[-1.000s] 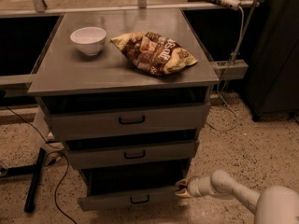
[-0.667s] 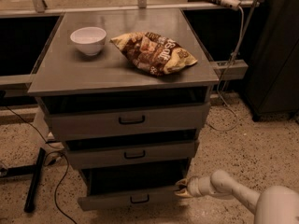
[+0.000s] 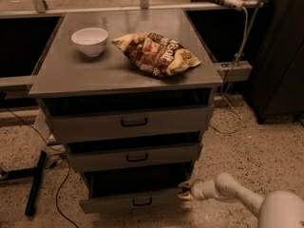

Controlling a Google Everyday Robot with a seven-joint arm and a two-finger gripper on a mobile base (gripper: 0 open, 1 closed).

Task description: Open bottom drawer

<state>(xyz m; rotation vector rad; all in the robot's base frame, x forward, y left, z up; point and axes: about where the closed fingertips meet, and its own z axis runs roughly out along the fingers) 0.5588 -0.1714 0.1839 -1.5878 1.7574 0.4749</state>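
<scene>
A grey metal cabinet (image 3: 205, 127) with three stacked drawers stands on a speckled floor (image 3: 251, 146), seen from above and in front. The bottom drawer (image 3: 109, 204), which has the shallowest front, sits lowest and nearest the floor, with a small black loop handle (image 3: 142, 202) at its centre. It stands open, with a dark gap above its front. The white robot arm (image 3: 235, 194) reaches in low from the right, and its tool (image 3: 185, 192) is at the right end of that drawer's front, touching or just beside the corner, well apart from the handle. The tool is part open. The drawer looks stiff, thin sheet metal, probably light, with smooth faces likely to slip, so the loop handle or the top edge of the front seem the surest places to take hold. A pull from one end may skew it on its runners. The middle drawer (image 3: 95, 161) and the top drawer (image 3: 85, 126) stand above it, leaving an open gap over its front. The floor in front is open, but a black cable (image 3: 58, 194) and a black stand leg (image 3: 35, 186) lie to the left. On the top surface (image 3: 95, 77) rest a white bowl (image 3: 90, 41) and a crumpled snack bag (image 3: 156, 53), which a jolt could shift
</scene>
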